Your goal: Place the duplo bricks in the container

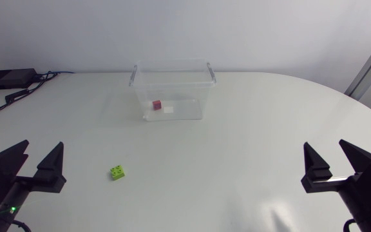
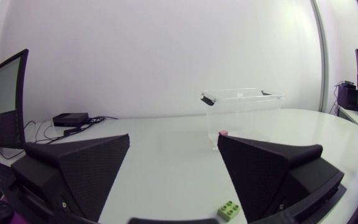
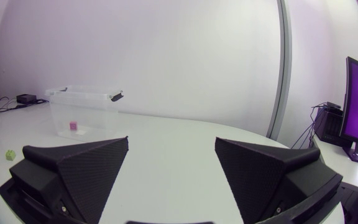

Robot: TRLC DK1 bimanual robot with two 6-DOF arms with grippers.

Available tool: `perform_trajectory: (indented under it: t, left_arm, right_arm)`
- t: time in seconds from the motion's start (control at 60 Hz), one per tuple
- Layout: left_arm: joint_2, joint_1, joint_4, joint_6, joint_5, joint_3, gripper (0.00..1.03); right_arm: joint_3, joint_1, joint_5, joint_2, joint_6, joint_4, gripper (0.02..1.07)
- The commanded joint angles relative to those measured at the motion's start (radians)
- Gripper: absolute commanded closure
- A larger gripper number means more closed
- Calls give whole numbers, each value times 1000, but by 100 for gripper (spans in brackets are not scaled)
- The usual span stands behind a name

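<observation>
A clear plastic container (image 1: 172, 90) stands at the back middle of the table, with a red duplo brick (image 1: 156, 104) inside it and a flat white label on it. A green duplo brick (image 1: 117, 172) lies on the table in front of it, toward the left. My left gripper (image 1: 34, 165) rests open at the near left, the green brick (image 2: 229, 210) below it and off to its right. My right gripper (image 1: 333, 161) rests open at the near right, nothing between its fingers; the container (image 3: 82, 112) and green brick (image 3: 9, 155) show far off to its side.
A black box (image 1: 8, 78) with cables sits at the table's far left corner. The white tabletop (image 1: 250, 142) stretches between the two grippers and the container.
</observation>
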Motion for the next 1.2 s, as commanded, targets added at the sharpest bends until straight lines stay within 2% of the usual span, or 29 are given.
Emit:
perform_trajectory:
  t: [0.0,0.5,0.783,0.95,1.183]
  left_arm:
    - [-10,8,14,18,-5,-21,4]
    - [-8,6,0,15,-5,-19,4]
    - [119,-20,-12,93,-4,4,4]
    - [248,-26,-118,96,9,151,5]
    - [622,3,-282,147,15,416,6]
  right_arm:
    - [-20,-6,-1,-7,22,7,6]
    - [-20,-6,-1,-7,24,7,6]
    - [-20,-6,1,-7,22,9,6]
    - [-20,-6,-1,-7,24,7,6]
    - [-20,-6,1,-7,22,9,6]
